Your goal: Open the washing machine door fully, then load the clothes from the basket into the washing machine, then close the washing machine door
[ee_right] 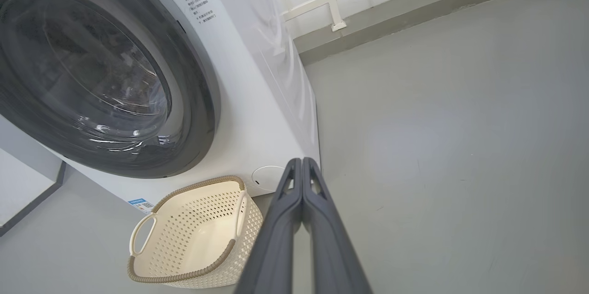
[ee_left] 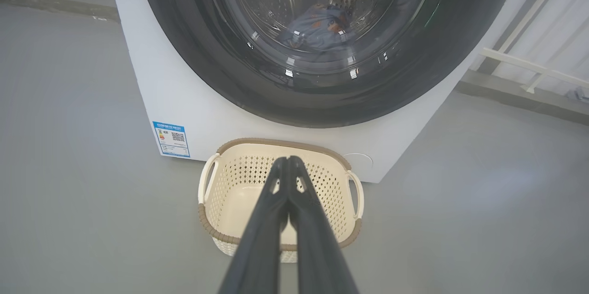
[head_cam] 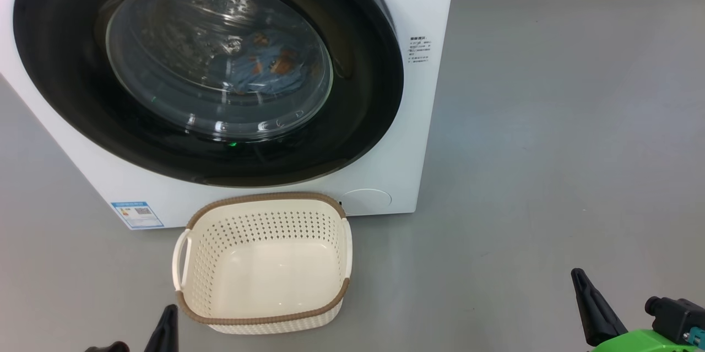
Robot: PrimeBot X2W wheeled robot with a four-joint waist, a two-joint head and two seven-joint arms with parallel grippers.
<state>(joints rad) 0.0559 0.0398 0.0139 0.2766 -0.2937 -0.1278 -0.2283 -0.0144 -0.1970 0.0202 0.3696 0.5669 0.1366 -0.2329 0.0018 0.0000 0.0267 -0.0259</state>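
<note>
Two closed grippers, nothing in either. Starting at my left, the left gripper [ee_left: 287, 161] sits low near the basket's corner, with its fingers pressed tip to tip and empty. Next comes the blue label [head_cam: 137, 214] at the lower corner of the washing machine [head_cam: 427, 137]. The basket [head_cam: 264, 198] is on the grey floor [head_cam: 551, 120] just in front of the machine, with nothing in it. Above it the washing machine door [head_cam: 66, 93] lies flush against the front, and through it I see the clothes [head_cam: 264, 68] lying in the drum [head_cam: 220, 5]. Far right, the right gripper [ee_right: 302, 161] hangs over bare floor, fingers together, holding nothing. I judge all three steps done. The next move calls only for keeping both arms clear of the door.
</note>
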